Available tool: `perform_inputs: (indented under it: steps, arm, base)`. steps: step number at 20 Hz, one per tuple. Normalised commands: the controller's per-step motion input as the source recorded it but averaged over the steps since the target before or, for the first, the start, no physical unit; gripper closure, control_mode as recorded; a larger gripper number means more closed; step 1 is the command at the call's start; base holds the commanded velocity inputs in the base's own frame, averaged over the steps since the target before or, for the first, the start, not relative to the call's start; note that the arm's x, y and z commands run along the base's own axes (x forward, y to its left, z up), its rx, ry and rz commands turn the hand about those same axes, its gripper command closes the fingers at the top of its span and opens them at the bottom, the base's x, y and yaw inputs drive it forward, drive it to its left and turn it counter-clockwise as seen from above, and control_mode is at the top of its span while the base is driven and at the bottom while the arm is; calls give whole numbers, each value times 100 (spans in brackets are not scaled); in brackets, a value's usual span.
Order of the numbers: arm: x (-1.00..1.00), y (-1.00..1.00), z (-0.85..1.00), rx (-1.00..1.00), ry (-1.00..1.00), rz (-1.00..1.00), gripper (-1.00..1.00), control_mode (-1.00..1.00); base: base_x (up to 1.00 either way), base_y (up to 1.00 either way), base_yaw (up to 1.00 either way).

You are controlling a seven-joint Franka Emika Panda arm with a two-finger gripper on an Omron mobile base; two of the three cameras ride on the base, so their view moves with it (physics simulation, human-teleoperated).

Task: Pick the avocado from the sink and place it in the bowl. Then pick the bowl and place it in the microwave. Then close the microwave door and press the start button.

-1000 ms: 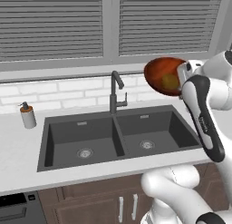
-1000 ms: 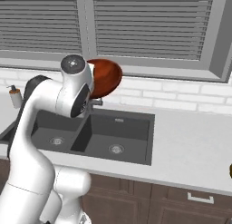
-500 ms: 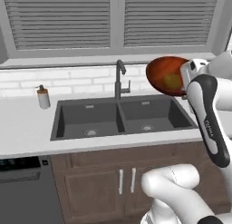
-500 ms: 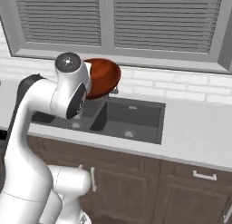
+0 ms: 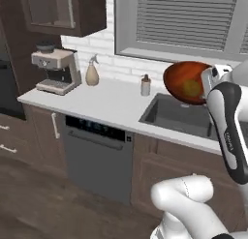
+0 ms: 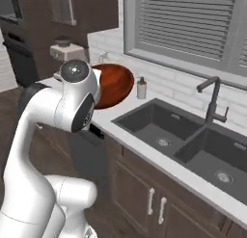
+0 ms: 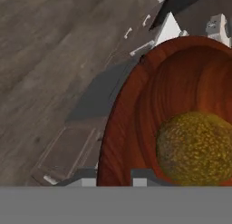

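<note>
A: What is the biggest thing here?

B: The long white counter (image 5: 97,105). It runs under the window (image 6: 193,25), and the dark sink (image 6: 193,140) is set into it. In the right base view the sink has two basins, and a tall dark tap (image 6: 212,99) stands at its far edge.

A: What else is on the counter?

B: A coffee machine (image 5: 55,71) stands at the far left end. To its right there is a spray bottle (image 5: 92,73) by the wall. Then comes a small soap bottle (image 5: 145,84), just left of the sink. A grey dishwasher (image 5: 99,158) sits under the counter, left of the sink.

A: Where is the bowl?

B: The red-brown bowl (image 5: 186,83) is up in the air, above the counter near the left side of the sink. It is tipped on its side, so we look into it.

A: Is the robot holding it?

B: Yes. In the hand view the gripper (image 7: 114,175) pinches the bowl's rim, with one finger on each side of it.

A: And the avocado?

B: The avocado (image 7: 195,148) lies inside the bowl, against the wall on the low side. It shows as a yellow spot in the left base view.
</note>
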Motion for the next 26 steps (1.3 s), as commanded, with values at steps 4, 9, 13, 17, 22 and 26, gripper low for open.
perform_inputs:
  steps: [4, 9, 13, 17, 22, 26]
  arm:
    - [0, 0, 0, 0, 0, 0, 100, 100]
    - [0, 0, 0, 0, 0, 0, 100, 100]
    - [0, 0, 0, 0, 0, 0, 100, 100]
    - [0, 0, 0, 0, 0, 0, 100, 100]
    - [0, 0, 0, 0, 0, 0, 100, 100]
    - [0, 0, 0, 0, 0, 0, 100, 100]
  base:
    - [0, 0, 100]
    - [31, 35, 82]
    - [100, 99, 32]
    - [100, 72, 23]
    - [100, 8, 14]
    - [100, 0, 7]
